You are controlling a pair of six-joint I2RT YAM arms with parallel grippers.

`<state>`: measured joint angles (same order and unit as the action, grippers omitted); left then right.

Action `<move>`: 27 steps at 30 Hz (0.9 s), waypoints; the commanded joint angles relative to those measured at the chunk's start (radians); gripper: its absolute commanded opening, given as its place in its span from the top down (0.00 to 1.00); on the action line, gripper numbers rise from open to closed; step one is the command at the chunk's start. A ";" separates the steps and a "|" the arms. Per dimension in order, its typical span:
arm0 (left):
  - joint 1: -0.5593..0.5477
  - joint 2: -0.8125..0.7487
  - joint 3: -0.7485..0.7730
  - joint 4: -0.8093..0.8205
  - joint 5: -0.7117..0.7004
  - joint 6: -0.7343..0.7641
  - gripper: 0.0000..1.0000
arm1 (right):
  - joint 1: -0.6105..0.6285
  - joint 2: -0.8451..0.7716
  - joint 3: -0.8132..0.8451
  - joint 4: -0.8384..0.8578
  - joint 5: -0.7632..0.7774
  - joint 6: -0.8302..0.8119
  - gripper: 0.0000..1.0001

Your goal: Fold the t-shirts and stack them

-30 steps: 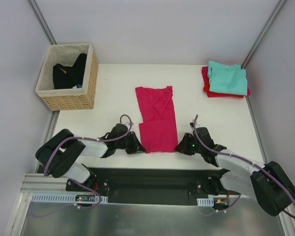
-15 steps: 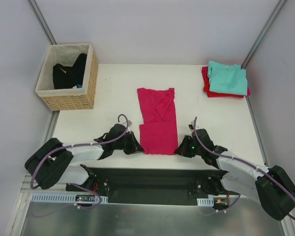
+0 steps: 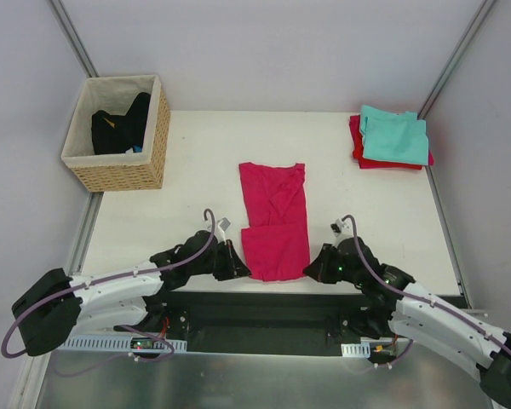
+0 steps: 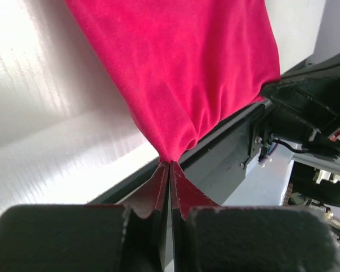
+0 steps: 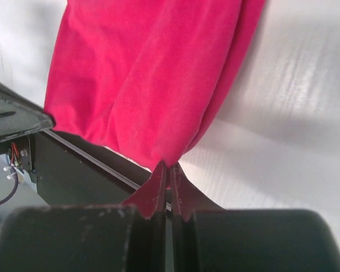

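Pink tee [image 3: 274, 209] lies folded narrow mid-way across the table [image 3: 187, 170], well apart from the teal tee [image 3: 395, 136] on the red tee [image 3: 356, 145] at far right. Left gripper [image 4: 169, 167] and right gripper [image 5: 168, 169] each clench a near hem corner. The half-fold looks in hand; next, lift both evenly toward the collar. How many layers are pinched cannot be told.

Overhead camera looks down; wrist cameras (close) share the pink t-shirt [image 4: 181, 62].

Plain magenta-pink t-shirt [image 3: 274, 221], plain teal t-shirt [image 3: 396, 138], plain red t-shirt [image 3: 356, 145], tan woven basket [image 3: 123, 177] with cream lining [image 3: 82, 128] and black contents [image 3: 119, 128], white tabletop [image 3: 196, 170].
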<state>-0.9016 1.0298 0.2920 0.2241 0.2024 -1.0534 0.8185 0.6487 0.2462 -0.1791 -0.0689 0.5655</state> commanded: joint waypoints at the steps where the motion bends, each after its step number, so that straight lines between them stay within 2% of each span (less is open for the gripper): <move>1: -0.029 -0.118 0.042 -0.113 -0.077 -0.017 1.00 | 0.010 -0.099 0.126 -0.224 0.119 -0.001 0.99; 6: -0.028 -0.172 0.175 -0.259 -0.162 0.058 1.00 | 0.010 -0.061 0.226 -0.257 0.156 -0.053 0.99; 11: -0.017 -0.145 0.256 -0.302 -0.236 0.115 1.00 | 0.010 0.046 0.297 -0.212 0.188 -0.099 1.00; 16: 0.085 -0.044 0.352 -0.301 -0.178 0.190 1.00 | -0.027 0.152 0.349 -0.139 0.189 -0.139 1.00; 21: 0.161 0.076 0.449 -0.285 -0.135 0.240 1.00 | -0.152 0.270 0.410 -0.074 0.107 -0.194 1.00; 27: 0.237 0.171 0.515 -0.238 -0.072 0.265 1.00 | -0.241 0.406 0.565 -0.060 0.078 -0.251 0.99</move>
<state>-0.6979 1.1568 0.7395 -0.0540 0.0750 -0.8375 0.6300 0.9897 0.6956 -0.3058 0.0399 0.3786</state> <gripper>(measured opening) 0.003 0.019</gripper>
